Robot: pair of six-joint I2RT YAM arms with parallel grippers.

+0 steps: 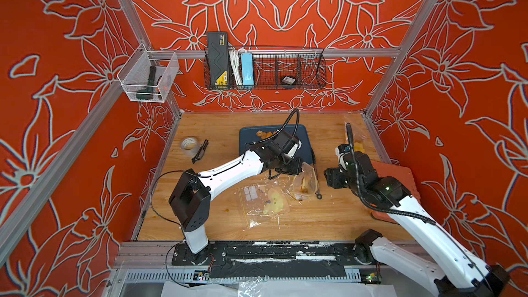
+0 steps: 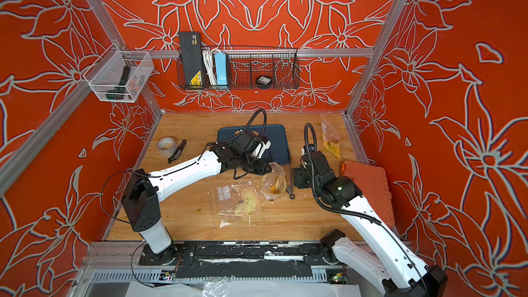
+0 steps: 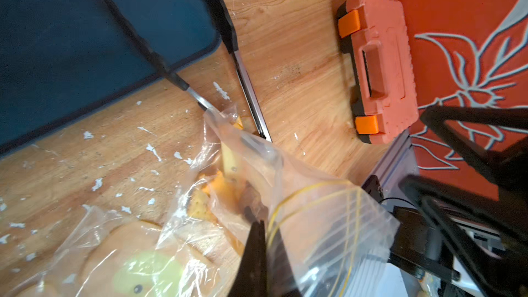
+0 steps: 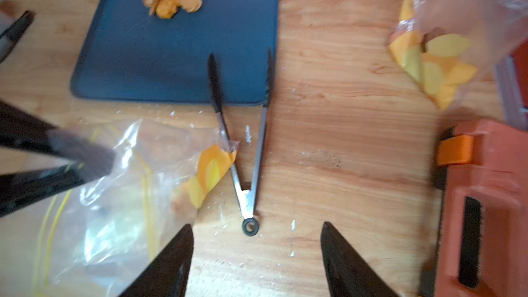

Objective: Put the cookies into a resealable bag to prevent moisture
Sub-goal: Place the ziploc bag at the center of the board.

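A clear resealable bag (image 3: 314, 210) with a yellow zip line stands on the wooden table, and my left gripper (image 3: 261, 224) is shut on its rim. An orange and yellow print is at the bottom of the bag (image 1: 307, 181). A few cookies (image 4: 171, 2) sit at the far side of the blue tray (image 4: 143, 61). Metal tongs (image 4: 248, 150) lie open between tray and bag, black tips on the tray. My right gripper (image 4: 256, 224) hangs open and holds nothing, just short of the tongs' ring end and right of the bag in a top view (image 1: 327, 178).
A second clear bag (image 1: 263, 201) with a yellow cartoon print lies flat in front of the held bag. Another bag with a yellow print (image 1: 357, 144) lies at the back right. An orange tool case (image 1: 397, 178) sits by the right wall. A tape roll (image 1: 190, 144) lies at the left.
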